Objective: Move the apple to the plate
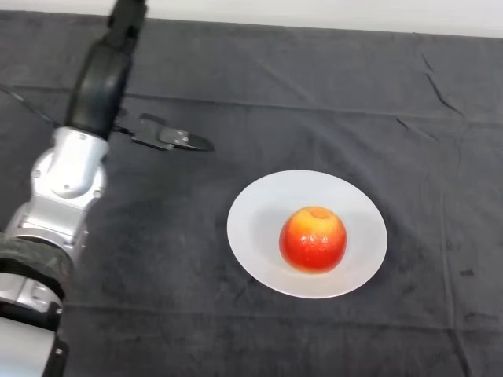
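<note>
Glossy smooth apple (313,239), matt white plate (259,206), wrinkled dark cloth (314,94)

Red-orange apple (313,239); plain white plate (259,212); dark, seemingly charcoal cloth (314,94).

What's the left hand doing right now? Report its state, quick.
Left hand: open, fingers straight, holding nothing, off to the left of the plate; the apple sits on the plate.

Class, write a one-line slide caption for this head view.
Apple sits on the white plate; the open left hand is apart.
</note>
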Motion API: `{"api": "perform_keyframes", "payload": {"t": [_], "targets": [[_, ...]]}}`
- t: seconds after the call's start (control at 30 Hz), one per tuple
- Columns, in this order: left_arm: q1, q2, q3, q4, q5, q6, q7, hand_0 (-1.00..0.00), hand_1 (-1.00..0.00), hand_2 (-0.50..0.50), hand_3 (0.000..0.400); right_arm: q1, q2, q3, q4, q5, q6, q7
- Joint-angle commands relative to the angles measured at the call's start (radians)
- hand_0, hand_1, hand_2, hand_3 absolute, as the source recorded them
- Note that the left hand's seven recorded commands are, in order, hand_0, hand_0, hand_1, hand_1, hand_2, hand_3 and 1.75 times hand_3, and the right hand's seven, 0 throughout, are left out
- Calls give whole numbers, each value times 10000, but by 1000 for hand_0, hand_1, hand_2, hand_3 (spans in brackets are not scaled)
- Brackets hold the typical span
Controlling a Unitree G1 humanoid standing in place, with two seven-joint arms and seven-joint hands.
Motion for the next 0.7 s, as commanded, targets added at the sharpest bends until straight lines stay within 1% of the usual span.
{"api": "perform_keyframes", "payload": {"t": [0.03, 0.33, 0.7], "targets": [[351, 297, 310, 312, -271, -292, 156, 0, 0, 0, 0, 972, 1449, -92, 946, -32, 809, 34], [700, 889, 1220, 735, -668, -731, 261, 0, 0, 0, 0, 971, 1448, -94, 951, -34, 805, 35], [995, 1516, 2213, 1229, -1105, -1025, 356, 0, 0, 0, 0, 970, 1446, -99, 957, -38, 800, 33]]}}
